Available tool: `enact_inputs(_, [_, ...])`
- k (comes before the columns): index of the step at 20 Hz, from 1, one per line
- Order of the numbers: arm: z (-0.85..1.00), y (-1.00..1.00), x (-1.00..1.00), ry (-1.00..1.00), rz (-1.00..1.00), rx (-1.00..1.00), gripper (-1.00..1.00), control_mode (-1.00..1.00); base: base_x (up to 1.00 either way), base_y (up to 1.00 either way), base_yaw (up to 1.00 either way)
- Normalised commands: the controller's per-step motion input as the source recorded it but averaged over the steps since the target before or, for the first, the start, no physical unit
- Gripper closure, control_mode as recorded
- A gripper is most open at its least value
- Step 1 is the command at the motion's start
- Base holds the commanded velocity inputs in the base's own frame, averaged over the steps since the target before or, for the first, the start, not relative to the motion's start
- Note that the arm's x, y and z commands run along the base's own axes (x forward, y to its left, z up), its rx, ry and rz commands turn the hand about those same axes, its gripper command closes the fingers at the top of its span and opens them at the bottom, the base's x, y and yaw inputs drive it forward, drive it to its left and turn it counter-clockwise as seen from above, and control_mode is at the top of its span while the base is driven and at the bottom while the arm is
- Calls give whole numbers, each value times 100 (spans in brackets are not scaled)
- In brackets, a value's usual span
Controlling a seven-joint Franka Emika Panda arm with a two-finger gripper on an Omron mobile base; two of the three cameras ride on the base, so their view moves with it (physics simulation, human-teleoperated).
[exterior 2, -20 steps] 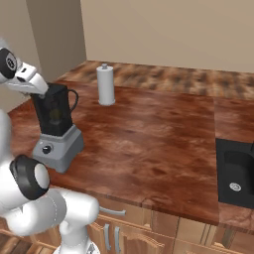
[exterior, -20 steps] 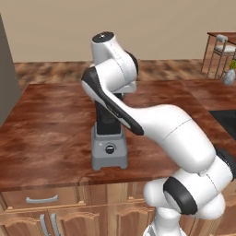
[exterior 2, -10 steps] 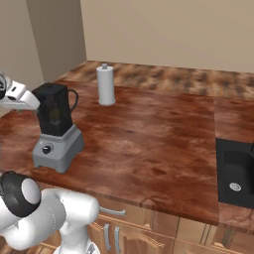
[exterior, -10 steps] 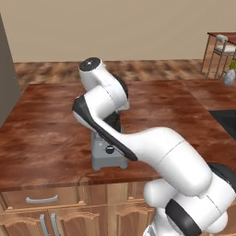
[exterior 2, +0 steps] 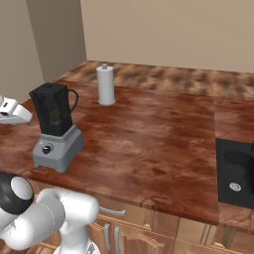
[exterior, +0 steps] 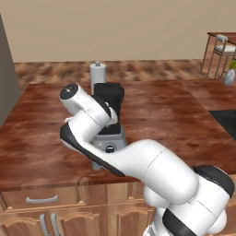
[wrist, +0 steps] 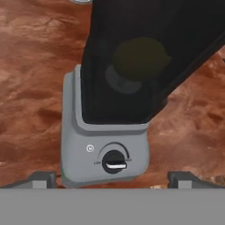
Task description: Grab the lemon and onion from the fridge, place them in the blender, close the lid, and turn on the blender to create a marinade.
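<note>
Two pincer (wrist: pixel 112 176) fingers wide apart — facing blender (wrist: pixel 115 105) knob (wrist: pixel 114 162).

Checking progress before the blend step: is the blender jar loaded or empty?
Loaded: through the dark jar of the blender, the hand view shows a yellowish round shape, likely the lemon. The onion cannot be made out.

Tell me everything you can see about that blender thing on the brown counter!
The light grey boxy blender stands upright on the reddish-brown wooden counter, near its front edge. Its base carries a round black knob with a white mark. On top sits a tall dark see-through squarish jar with a side handle and a flat black lid on it. Through the jar a dim yellowish round shape shows. The open gripper faces the knob without touching it.
</note>
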Motion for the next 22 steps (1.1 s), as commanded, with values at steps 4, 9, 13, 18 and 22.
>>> enact_inputs(4, [-30,0,0,8,0,-12,-100,-100,0,0,0])
enact_inputs(9, [-20,0,0,9,0,-11,-100,-100,0,0,0])
enact_inputs(13, [-34,0,0,11,0,-11,-100,-100,0,0,0])
enact_inputs(18, [-31,-9,0,13,0,-7,-100,-100,0,0,0])
enact_inputs(22, [-8,-6,1,7,0,0,-100,-100,0,0,0])
